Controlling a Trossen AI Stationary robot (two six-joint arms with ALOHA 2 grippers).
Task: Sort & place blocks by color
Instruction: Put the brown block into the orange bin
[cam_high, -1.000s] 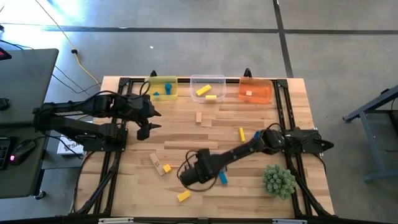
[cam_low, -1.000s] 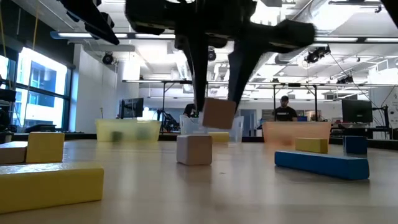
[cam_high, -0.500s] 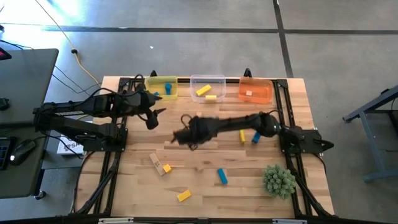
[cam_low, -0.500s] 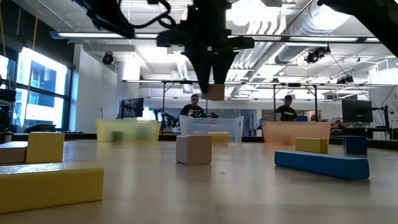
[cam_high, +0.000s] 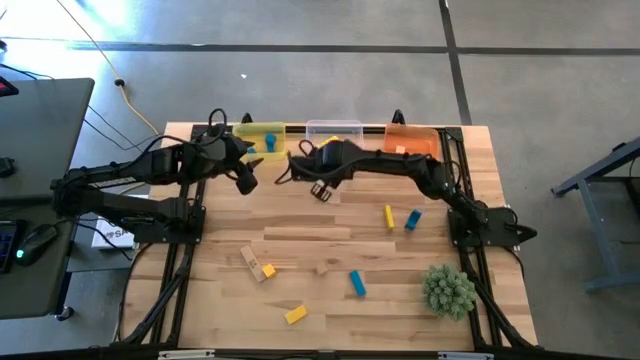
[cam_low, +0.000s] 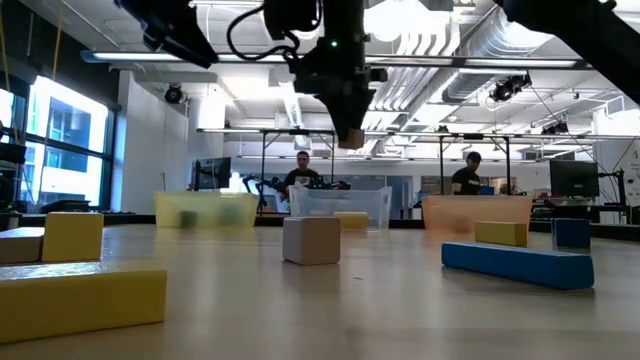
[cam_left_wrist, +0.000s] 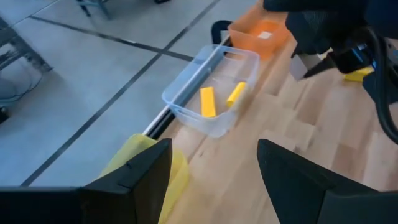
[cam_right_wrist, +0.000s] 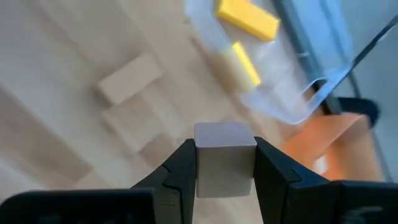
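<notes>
A plain wood cube (cam_right_wrist: 224, 155) hangs high above the table with my right gripper (cam_high: 320, 188) shut on it, just short of the clear bin (cam_high: 335, 135), which holds two yellow blocks (cam_right_wrist: 247, 18). A plain bar (cam_right_wrist: 127, 78) lies on the table below it. My left gripper (cam_high: 245, 178) hovers open near the yellow bin (cam_high: 262, 140), holding nothing. Loose blocks lie flat on the table: a plain cube (cam_high: 322, 268), a blue bar (cam_high: 356, 284), a yellow bar (cam_high: 295, 315), and a yellow and a blue one (cam_high: 400, 217) at mid right. My right gripper pinches the plain cube by two opposite side faces (cam_right_wrist: 203, 163) between its two fingers (cam_right_wrist: 180, 171). The fingers come from above, slanting down toward the far edge. The cube is lifted well clear of the table (cam_low: 350, 138) and sits square in the hold.
An orange bin (cam_high: 410, 145) with a plain block stands at the far right of the row of bins. A spiky green plant ball (cam_high: 447, 290) sits at the near right. A plain bar and yellow cube (cam_high: 258, 264) lie near left. People stand in the room beyond.
My right gripper has carried the plain cube from the table's near middle up and toward the far edge, to just before the clear bin, rolling its wrist on the way. My left gripper has swung a little toward the far edge and turned.
</notes>
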